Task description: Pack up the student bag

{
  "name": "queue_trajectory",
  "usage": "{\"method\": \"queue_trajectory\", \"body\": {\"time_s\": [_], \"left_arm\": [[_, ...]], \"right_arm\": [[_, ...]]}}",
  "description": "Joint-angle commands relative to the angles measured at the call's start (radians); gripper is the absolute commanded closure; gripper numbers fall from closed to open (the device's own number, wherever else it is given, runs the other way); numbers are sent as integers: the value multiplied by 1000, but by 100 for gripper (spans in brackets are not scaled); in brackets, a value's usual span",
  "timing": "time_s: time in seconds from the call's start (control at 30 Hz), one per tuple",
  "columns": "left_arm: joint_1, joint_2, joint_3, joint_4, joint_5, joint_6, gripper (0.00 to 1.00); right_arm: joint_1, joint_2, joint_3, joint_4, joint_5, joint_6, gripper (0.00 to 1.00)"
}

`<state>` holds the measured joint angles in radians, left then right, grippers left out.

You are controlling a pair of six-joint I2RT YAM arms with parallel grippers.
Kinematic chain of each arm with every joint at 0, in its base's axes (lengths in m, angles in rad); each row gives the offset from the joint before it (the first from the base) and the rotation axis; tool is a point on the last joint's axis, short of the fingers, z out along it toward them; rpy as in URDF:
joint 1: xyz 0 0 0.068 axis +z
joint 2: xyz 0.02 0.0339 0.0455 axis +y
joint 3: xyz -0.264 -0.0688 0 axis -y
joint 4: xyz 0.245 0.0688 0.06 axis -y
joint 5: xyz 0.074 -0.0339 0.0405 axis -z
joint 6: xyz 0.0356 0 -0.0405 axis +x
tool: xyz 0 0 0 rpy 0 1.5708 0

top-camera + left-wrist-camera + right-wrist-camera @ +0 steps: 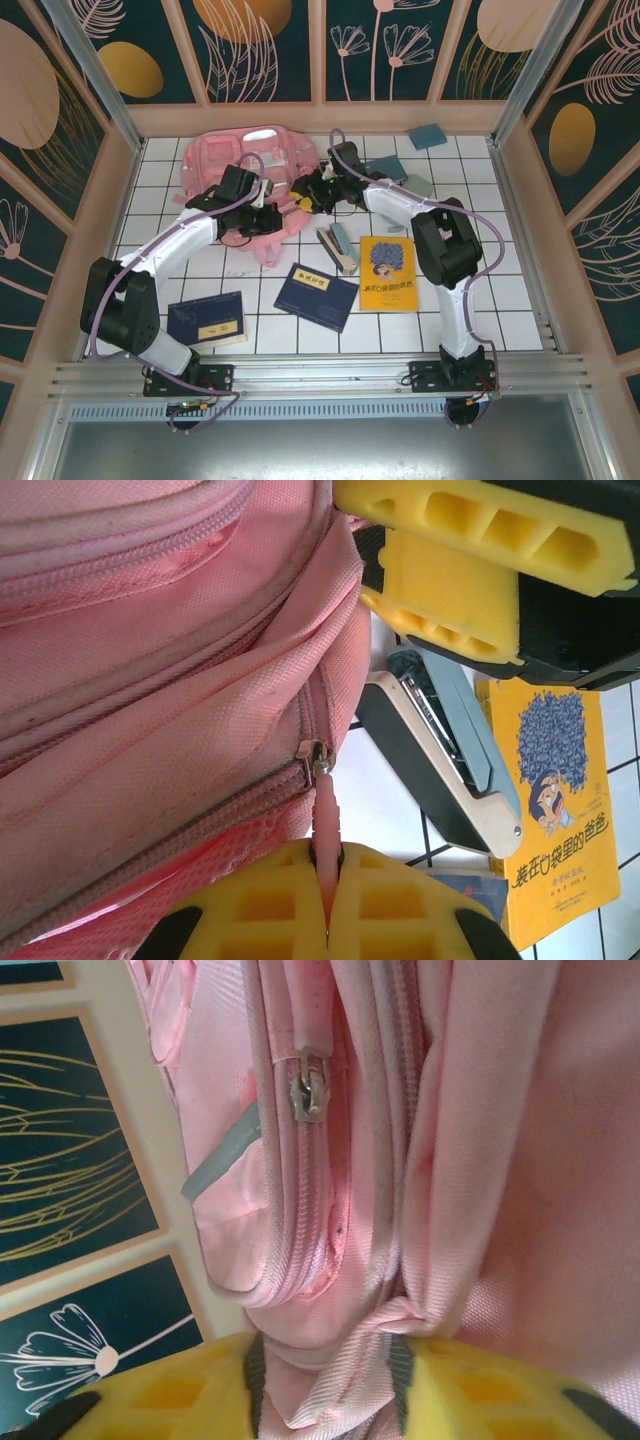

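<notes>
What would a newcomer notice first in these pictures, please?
The big pink student bag lies at the far side of the table, left of centre. The left end effector is shut on its zipper pull; the right end effector is part open around its fabric. A yellow book lies nearer, right of centre.

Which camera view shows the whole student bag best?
Top external: it shows the student bag nearly whole, outline included. Left wrist, up close: one zip seam and its pull tab; right wrist: fabric folds, a zip slider and a grey stripe.
</notes>
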<state>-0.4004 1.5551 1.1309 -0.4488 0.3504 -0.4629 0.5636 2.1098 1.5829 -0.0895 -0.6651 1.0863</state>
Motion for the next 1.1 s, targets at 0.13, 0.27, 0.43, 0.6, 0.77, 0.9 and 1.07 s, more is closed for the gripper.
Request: {"method": "queue_trajectory", "body": {"time_s": [0.13,0.27,0.43,0.6,0.77,0.9,1.07], "left_arm": [[-12,-41,81,-27,9,48,100],[-13,-39,106,-45,-5,57,100],[-12,-44,130,-65,-12,69,100],[-12,-49,132,-87,-29,82,100],[-12,-53,129,-87,-36,86,100],[-12,-53,138,-84,-17,85,100],[-12,-44,130,-79,4,85,100]], "right_arm": [[17,-13,-4,10,5,-8,45],[15,-32,-32,3,19,-15,44],[17,-32,-43,14,11,-8,44],[15,-54,-45,-21,33,-37,44],[14,-58,-40,-42,33,-57,36],[19,-40,-33,-9,14,-43,35],[34,17,31,95,-37,23,55]]}}
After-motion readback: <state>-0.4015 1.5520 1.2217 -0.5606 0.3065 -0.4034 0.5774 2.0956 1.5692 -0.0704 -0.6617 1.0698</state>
